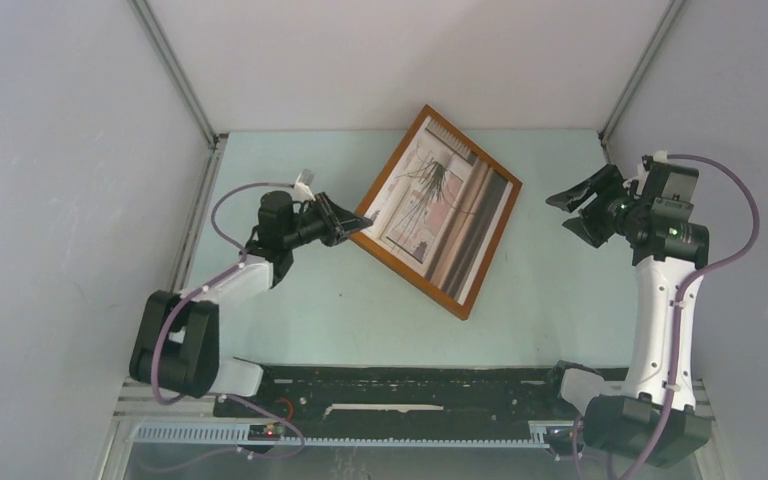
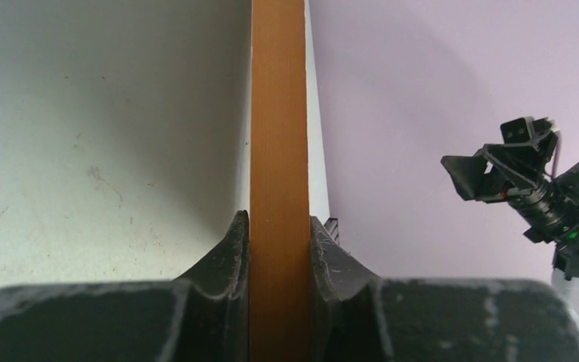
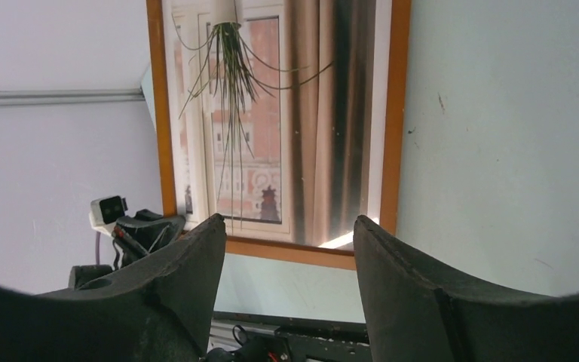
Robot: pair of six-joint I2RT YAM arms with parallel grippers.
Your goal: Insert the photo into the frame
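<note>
the left tool (image 1: 353,223) is clamped tight on the near-left corner of the wooden frame (image 1: 410,278), which sits slantwise over the surface (image 1: 560,300) and seems lifted at that side. the photo (image 1: 440,215) lies inside the frame, print facing up. the right tool (image 1: 570,213) hangs wide open and empty, well apart to the right

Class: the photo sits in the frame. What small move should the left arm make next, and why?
Probably lower the frame flat onto the table: the left gripper clamps its edge, holding it tilted, the photo already inside; the right gripper hangs open, apart.
</note>
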